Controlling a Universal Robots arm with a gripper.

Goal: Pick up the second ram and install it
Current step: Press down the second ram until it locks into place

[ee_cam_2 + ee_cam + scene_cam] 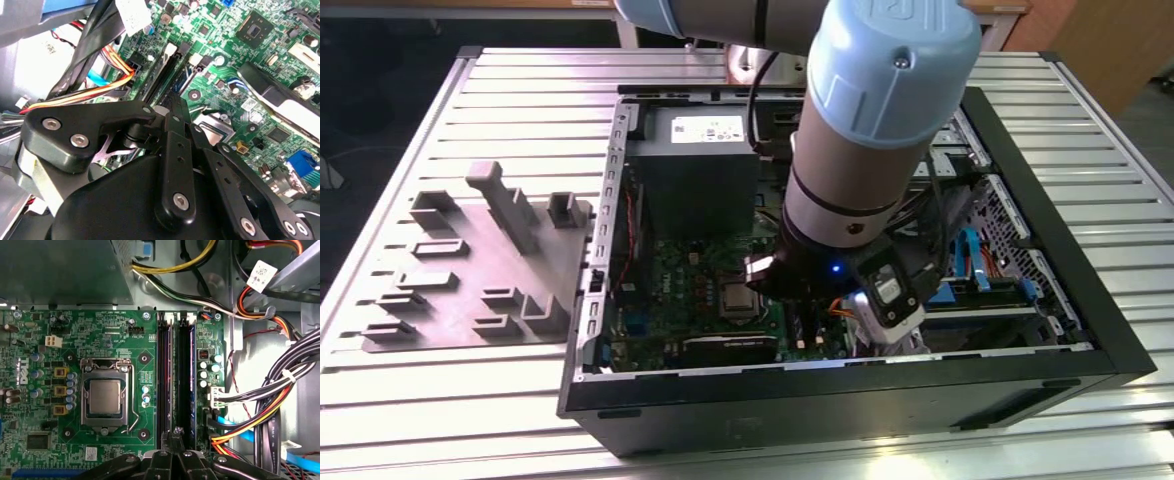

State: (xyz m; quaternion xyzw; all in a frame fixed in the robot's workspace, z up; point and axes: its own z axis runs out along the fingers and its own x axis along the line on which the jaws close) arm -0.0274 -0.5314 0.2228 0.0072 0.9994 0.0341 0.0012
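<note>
My gripper (pixel 887 330) reaches down inside the open computer case (pixel 854 385), over the green motherboard (pixel 125 340). In the first wrist view its black fingers (pixel 172 457) stand close together, shut, at one end of two long parallel memory slots (pixel 165 380). A narrow dark blue strip, the second ram (pixel 186 380), lies edge-on along the slot nearer the cable bundle. The tips are right by its end; I cannot tell whether they touch it. In the second wrist view the gripper (pixel 175 102) hides that end of the slots (pixel 167 65).
The processor socket (pixel 105 397) lies beside the slots. The grey power supply (pixel 700 170) is past their far end. Coloured and black cables (pixel 280 390) crowd the other side. A grey holder (pixel 480 260) with upright posts sits on the slatted table at the exterior view's left.
</note>
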